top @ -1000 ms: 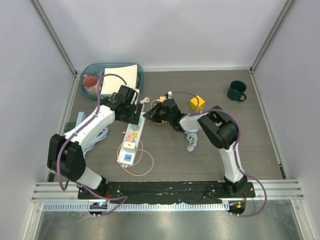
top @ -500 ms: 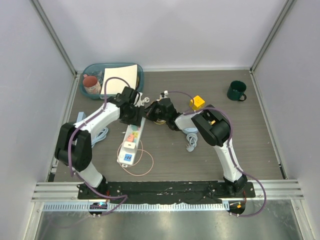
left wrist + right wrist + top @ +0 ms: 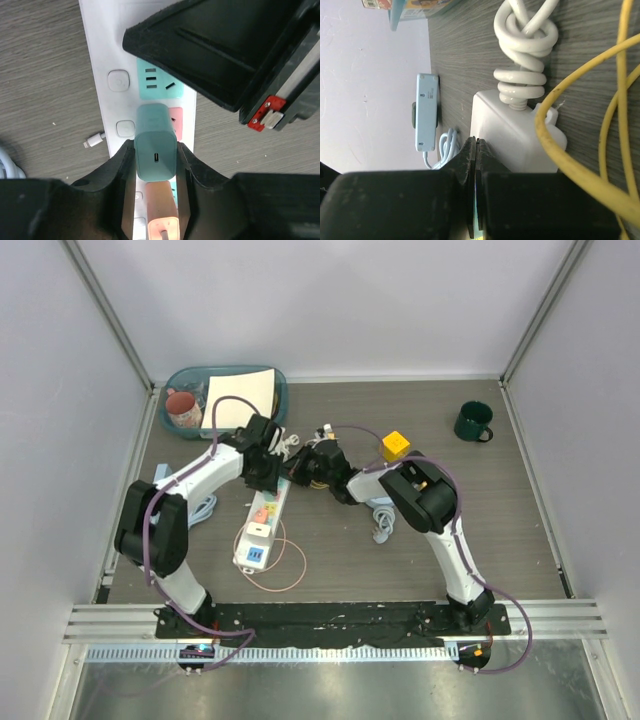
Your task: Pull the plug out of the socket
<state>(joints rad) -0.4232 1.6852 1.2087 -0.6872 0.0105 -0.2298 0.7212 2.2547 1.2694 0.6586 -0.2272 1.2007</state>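
Grey wood-grain tabletop point(image 3: 340, 550). Power strip point(image 3: 100, 60): beneath both end effectors. Left end effector point(image 3: 155, 150): closed against both sides of a teal plug point(image 3: 155, 135) seated in the strip. Right end effector point(image 3: 475, 150): fully closed, at the strip's cord end. White plug point(image 3: 258, 531): seated in the strip, apart from the left end effector, toward the bases.

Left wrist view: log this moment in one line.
left gripper: clamped on teal plug | plug: seated in power strip | right gripper: shut, at strip's cord end

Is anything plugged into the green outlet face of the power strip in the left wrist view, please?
No: the green outlet face shows bare slots; the teal charger block sits on the pink face beside it.
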